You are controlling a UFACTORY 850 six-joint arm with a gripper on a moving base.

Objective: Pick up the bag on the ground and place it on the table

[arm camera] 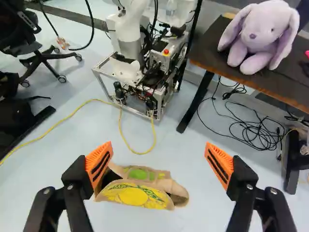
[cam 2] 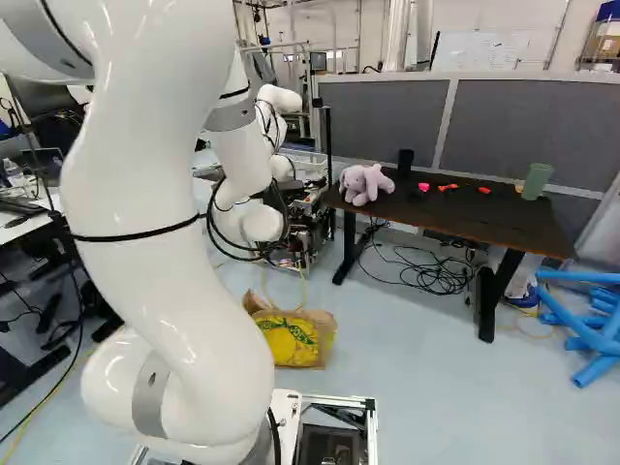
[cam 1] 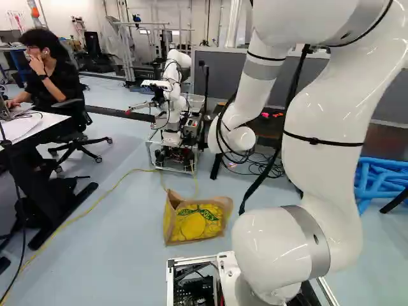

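Observation:
A brown paper bag with yellow print [cam 1: 194, 223] lies on the floor ahead of the base; the right base view shows the same bag [cam 2: 291, 341] just past the arm. In the wrist view my gripper [arm camera: 159, 162] is open, its orange pads wide apart with nothing between them. Beyond and below the fingertips is the bag [arm camera: 133, 194], closer to one finger and not touched by either as far as I can tell. The dark table [cam 2: 455, 213] stands beyond the bag, toward the right. Both base views leave the gripper's fingers hidden.
A plush rabbit [cam 2: 364, 183], small red things and a green cup [cam 2: 536, 181] are on the table. Cables [cam 2: 431, 271] lie beneath it. Another robot [cam 1: 172, 95] stands past the bag, a yellow cable [cam 1: 95, 210] crosses the floor, and blue tubes [cam 2: 591, 329] lie at the right.

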